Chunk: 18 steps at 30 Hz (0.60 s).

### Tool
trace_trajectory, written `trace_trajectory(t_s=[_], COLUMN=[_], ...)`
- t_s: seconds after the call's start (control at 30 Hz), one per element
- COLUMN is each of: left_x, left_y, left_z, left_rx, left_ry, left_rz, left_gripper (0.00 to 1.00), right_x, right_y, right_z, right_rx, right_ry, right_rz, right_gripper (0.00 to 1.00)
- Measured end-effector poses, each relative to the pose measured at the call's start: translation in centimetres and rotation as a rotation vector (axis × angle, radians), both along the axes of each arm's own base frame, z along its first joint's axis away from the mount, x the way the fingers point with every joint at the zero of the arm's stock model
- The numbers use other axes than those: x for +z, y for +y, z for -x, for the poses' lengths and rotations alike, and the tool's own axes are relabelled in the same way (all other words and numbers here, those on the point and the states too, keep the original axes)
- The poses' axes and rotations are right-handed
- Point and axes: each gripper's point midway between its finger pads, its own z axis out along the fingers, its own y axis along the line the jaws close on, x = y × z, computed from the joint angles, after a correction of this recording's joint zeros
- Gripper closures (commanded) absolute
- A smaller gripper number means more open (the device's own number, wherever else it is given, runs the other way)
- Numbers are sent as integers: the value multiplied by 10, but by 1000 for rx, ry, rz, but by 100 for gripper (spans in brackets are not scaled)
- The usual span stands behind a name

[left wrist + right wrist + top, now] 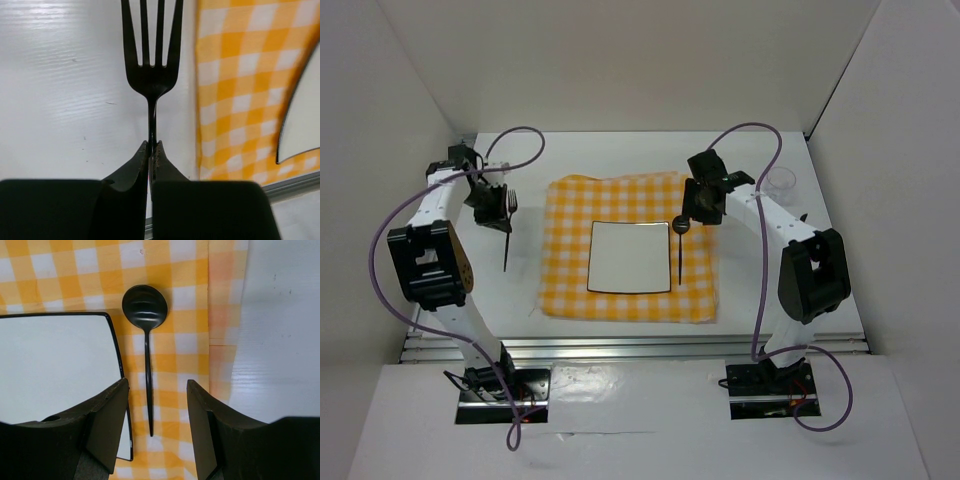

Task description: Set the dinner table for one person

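Table [60,75] beneath left tool [151,146] with fork [151,75]

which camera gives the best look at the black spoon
Right wrist: the spoon shows whole and large, bowl to handle tip, lying on the checked cloth beside the plate. Top external shows it too, but small, its bowl next to the right gripper. Left wrist does not show it at all.

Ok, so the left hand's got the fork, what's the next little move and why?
Probably carry the fork right, onto the checked cloth beside the left edge of the plate, then lower it. The left hand is shut on its handle over bare table, left of the cloth, while the spoon already lies right of the plate under the open right hand.
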Motion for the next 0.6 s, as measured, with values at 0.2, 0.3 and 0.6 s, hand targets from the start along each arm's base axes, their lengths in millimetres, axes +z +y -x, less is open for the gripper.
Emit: trace_trajectory(t_s=[0.2,0.3,0.6], left_x=[28,27,-28], left_y=[-57,-97,-162], left_z=[2,5,7], left_rx=[-43,-86,-47], left_ry=[-20,5,146], left_rz=[51,70,-29], left_gripper=[100,100,100], right_x=[0,-2,4], right_y=[-8,-21,-81], right_z=[-3,-3,9], right_rx=[-22,-51,-189], right_ry=[-3,2,10], right_rz=[12,13,-45], right_gripper=[42,42,42])
